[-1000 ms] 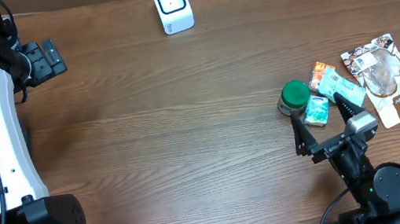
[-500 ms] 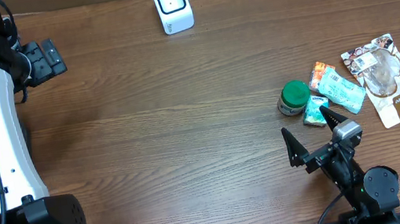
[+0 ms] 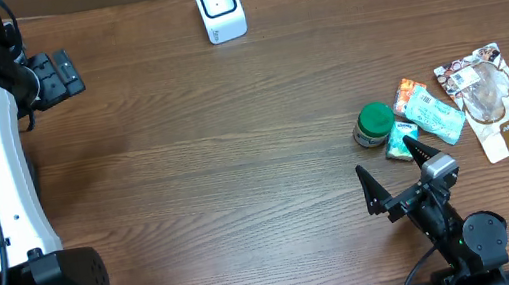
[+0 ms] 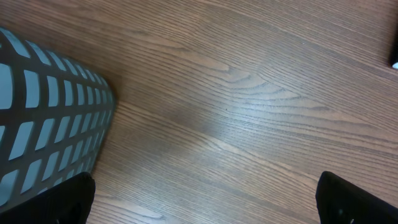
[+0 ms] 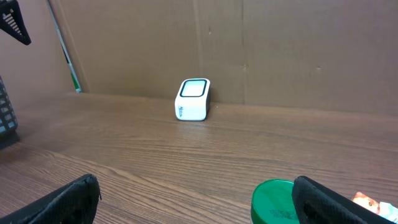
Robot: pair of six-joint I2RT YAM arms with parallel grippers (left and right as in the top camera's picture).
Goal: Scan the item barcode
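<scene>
Just beyond the wide-spread right pincer [image 3: 384, 156] stands the green-lidded jar [image 3: 373, 125], untouched.

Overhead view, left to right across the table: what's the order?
left end effector → white scanner → green-lidded jar → teal pouch → clear snack bag
</scene>
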